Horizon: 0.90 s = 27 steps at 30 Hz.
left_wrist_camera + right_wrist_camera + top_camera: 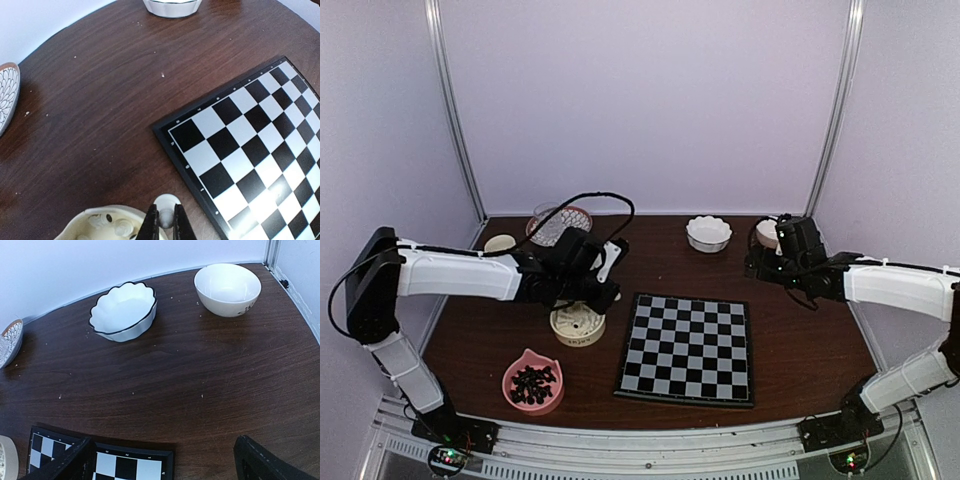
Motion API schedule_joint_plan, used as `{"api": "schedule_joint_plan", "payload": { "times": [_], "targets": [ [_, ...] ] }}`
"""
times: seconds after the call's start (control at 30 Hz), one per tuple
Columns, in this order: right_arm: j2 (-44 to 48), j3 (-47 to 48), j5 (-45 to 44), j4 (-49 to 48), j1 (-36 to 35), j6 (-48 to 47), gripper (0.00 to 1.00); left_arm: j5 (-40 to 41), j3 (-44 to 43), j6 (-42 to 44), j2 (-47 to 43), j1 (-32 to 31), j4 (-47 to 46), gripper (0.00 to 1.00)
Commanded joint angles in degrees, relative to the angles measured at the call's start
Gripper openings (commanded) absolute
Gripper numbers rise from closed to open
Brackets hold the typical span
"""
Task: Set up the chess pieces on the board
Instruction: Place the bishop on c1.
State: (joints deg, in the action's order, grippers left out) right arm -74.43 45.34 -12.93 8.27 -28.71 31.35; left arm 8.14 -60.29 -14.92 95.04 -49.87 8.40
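While the left gripper (165, 226) pinched a round-topped white plastic chessman (166, 204) beside the cream bowl (92, 222), the right gripper (165, 452) gaped wide and empty.

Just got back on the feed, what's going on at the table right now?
The left gripper is shut on a white chess piece at the rim of the cream bowl, which holds the other white pieces, just left of the board. The board has no pieces on it yet. The right gripper is open and holds nothing, hovering beyond the board's far edge. The black pieces sit in the pink bowl.
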Motion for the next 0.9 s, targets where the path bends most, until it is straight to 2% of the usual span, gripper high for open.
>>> {"api": "schedule_joint_plan", "payload": {
  "times": [0.0,0.3,0.5,0.87],
  "targets": [
    [-0.9,-4.0,-6.2,-6.1,-1.4,-0.4,1.00,-1.5,-4.3,-0.1,4.6,0.0,-5.0,0.00],
    [-0.1,-4.9,-4.5,-8.1,-2.3,-3.9,1.00,-6.1,-10.8,1.7,12.9,-0.3,-4.3,0.00],
    [-0.1,-5.2,-4.9,-9.4,-2.4,-5.0,1.00,-7.4,-18.7,2.3,18.2,-0.7,1.6,0.00],
    [-0.9,-4.9,-4.8,-9.8,-2.4,-5.2,1.00,-7.7,-27.0,2.4,24.5,-1.1,6.3,0.00]
  ]
}}
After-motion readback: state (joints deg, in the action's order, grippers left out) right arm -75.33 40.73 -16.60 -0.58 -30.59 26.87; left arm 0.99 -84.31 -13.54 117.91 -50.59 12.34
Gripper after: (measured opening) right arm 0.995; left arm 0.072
